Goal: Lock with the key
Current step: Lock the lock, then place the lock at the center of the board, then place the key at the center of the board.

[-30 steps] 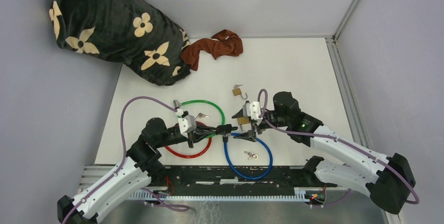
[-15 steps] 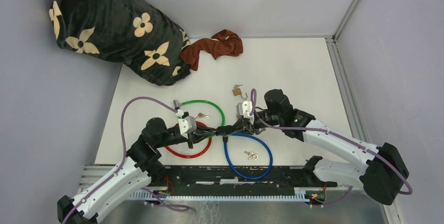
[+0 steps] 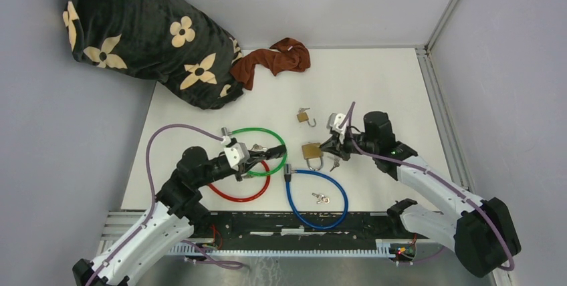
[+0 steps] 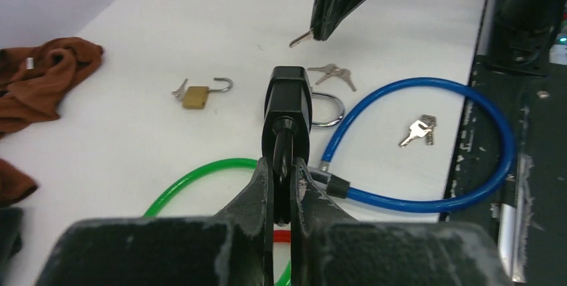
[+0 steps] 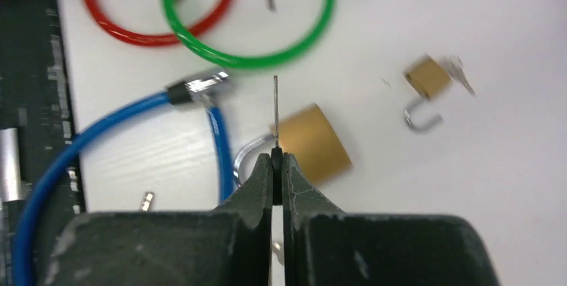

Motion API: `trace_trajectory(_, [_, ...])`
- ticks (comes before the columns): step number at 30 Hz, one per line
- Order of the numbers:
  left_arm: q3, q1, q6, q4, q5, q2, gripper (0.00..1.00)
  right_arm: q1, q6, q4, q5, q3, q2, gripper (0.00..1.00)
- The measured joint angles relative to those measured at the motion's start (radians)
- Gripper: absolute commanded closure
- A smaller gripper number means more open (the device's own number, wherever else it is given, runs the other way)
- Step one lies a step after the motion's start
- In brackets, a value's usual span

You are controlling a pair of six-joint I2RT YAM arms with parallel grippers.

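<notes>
My left gripper [image 3: 262, 154] [image 4: 284, 166] is shut on a black cable-lock head [image 4: 287, 99] [image 3: 277, 151], which sticks out forward beside the green cable loop [image 3: 267, 133]. A thin silver key [image 5: 276, 109] [image 4: 301, 37] points out from the tips of my right gripper [image 3: 329, 144] [image 5: 276, 156], which is shut on it and hangs well above the table. A large brass padlock [image 3: 311, 152] [image 5: 314, 142] with a silver shackle lies on the table between the two grippers. The key tip and the lock head are apart.
A blue cable loop [image 3: 317, 202] with a silver end pin [image 5: 200, 85] lies near the front, and a red loop [image 3: 237, 196] lies under the green one. A small open brass padlock [image 3: 304, 117], loose keys [image 3: 321, 198], a brown cloth [image 3: 274, 59] and a dark flowered blanket [image 3: 134, 32] lie farther off.
My right gripper closed on the key and drew back to the right. My left gripper pulled the black lock head back to the left. The brass padlock now lies uncovered between them.
</notes>
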Motion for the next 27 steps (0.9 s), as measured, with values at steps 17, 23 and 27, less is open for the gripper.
trace_trajectory(17, [0.008, 0.016, 0.253, -0.049, -0.499, 0.193, 0.98, -0.172, 0.357, 0.050, 0.420, -0.076, -0.036, 1.00])
trace_trajectory(23, [0.074, 0.007, 0.345, 0.011, -0.515, 0.466, 0.98, -0.281, 0.458, 0.135, 0.420, -0.146, 0.021, 1.00])
trace_trajectory(27, [0.170, -0.059, 0.417, 0.108, -0.515, 0.652, 0.98, -0.352, 0.516, 0.200, 0.403, -0.235, 0.042, 1.00])
